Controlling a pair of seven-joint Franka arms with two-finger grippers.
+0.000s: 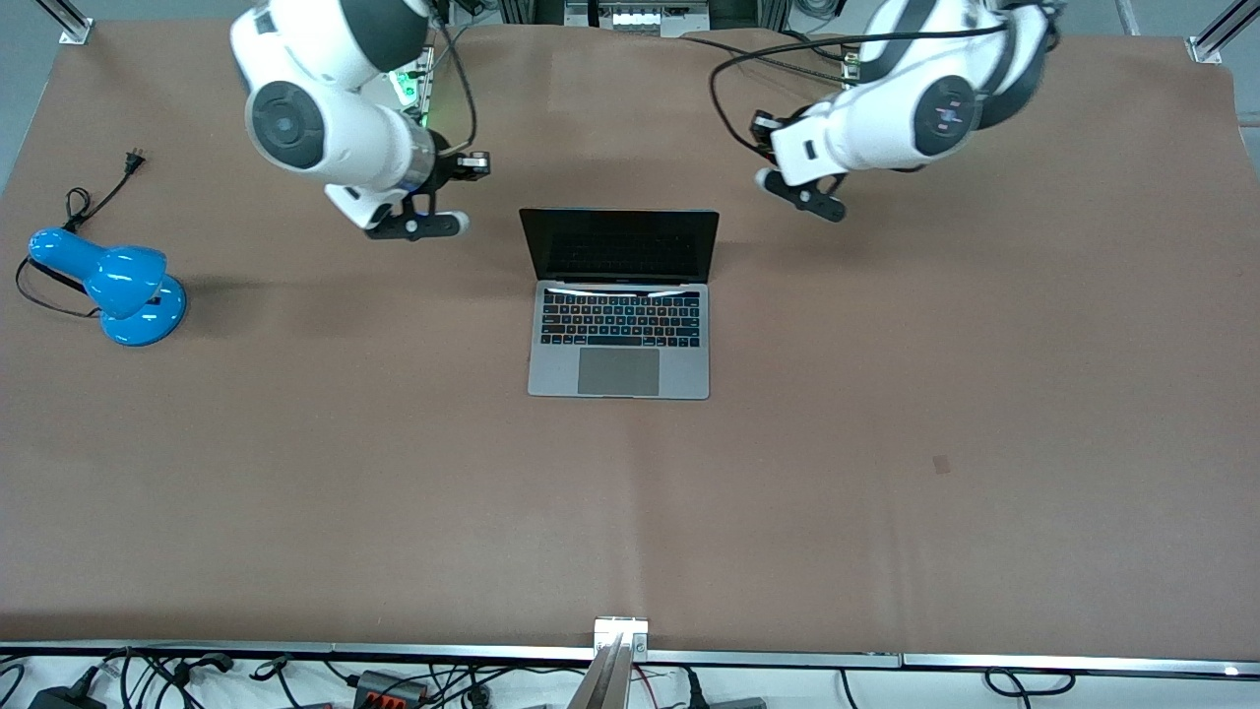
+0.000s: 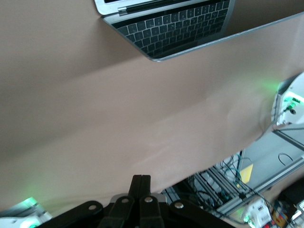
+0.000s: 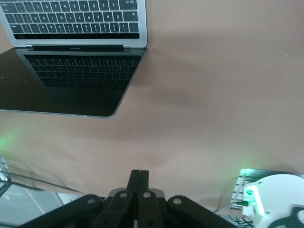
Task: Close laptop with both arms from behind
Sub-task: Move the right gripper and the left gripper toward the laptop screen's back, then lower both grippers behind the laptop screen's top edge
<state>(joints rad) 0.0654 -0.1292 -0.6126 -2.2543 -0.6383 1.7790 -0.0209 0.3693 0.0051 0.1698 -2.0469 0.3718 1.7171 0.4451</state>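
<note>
The laptop (image 1: 618, 325) lies open in the middle of the table, its black screen upright and its keyboard and trackpad toward the front camera. It also shows in the left wrist view (image 2: 175, 28) and in the right wrist view (image 3: 76, 28). My right gripper (image 1: 433, 225) is shut and empty, over bare table beside the screen toward the right arm's end; its closed tips show in its wrist view (image 3: 139, 172). My left gripper (image 1: 822, 205) is shut and empty, over bare table beside the screen toward the left arm's end; it also shows in its wrist view (image 2: 141, 176). Neither touches the laptop.
A blue desk lamp (image 1: 118, 286) with a black cord and plug (image 1: 135, 158) lies near the right arm's end of the brown table (image 1: 886, 443). Cables and power gear lie along the table's front edge (image 1: 394, 679).
</note>
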